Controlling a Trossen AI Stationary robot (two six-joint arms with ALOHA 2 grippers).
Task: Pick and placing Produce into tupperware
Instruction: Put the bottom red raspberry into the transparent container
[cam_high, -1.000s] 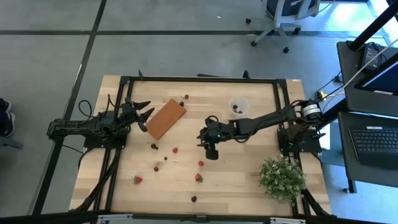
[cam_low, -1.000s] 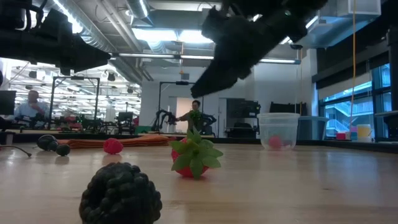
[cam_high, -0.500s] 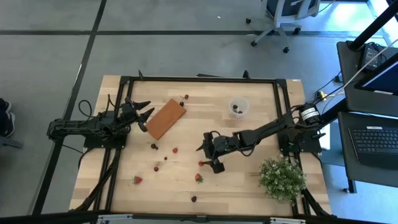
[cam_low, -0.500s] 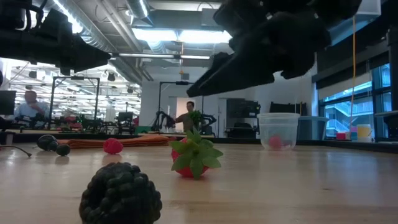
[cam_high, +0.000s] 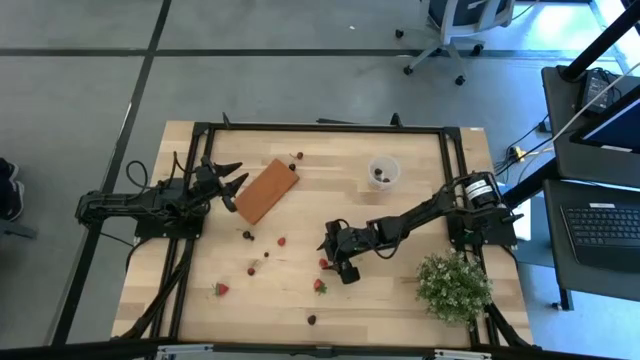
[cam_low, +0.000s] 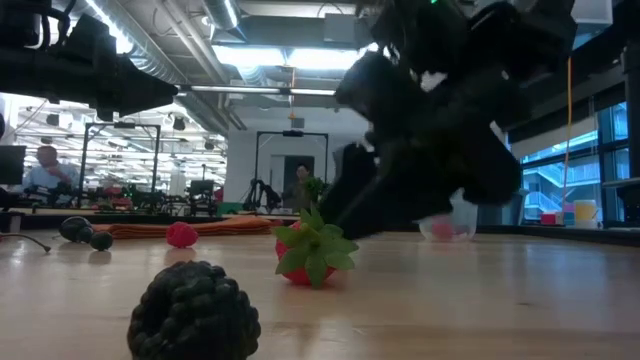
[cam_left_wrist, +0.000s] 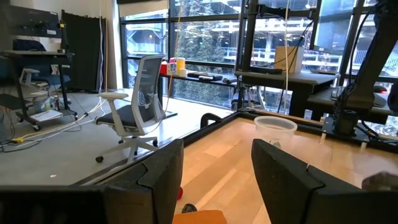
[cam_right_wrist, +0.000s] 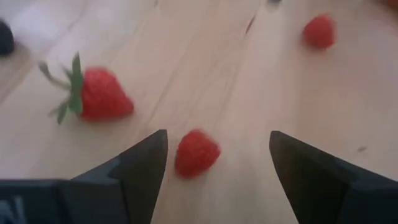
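The produce lies scattered on the wooden table: a small red berry (cam_right_wrist: 196, 152), a strawberry with a green top (cam_right_wrist: 96, 94) (cam_low: 312, 250), a dark berry (cam_low: 193, 312) and others. My right gripper (cam_right_wrist: 217, 168) (cam_high: 332, 260) is open and slants down low over the table. Its fingers stand on either side of the small red berry (cam_high: 323, 263) without touching it. The tupperware (cam_high: 383, 172), a small translucent cup with berries inside, stands at the far right. My left gripper (cam_high: 232, 185) (cam_left_wrist: 214, 180) waits open at the table's left.
An orange-brown block (cam_high: 266, 190) lies flat beside the left gripper. A bushy green plant (cam_high: 455, 285) stands at the near right corner. More berries (cam_high: 281, 241) (cam_high: 220, 289) (cam_high: 311, 320) lie left of and nearer than the right gripper. A black frame (cam_high: 320, 128) borders the table.
My right gripper has come down and toward the table's near edge, from above the table's middle to low over the small red berry. The berries and the cup have stayed in place.
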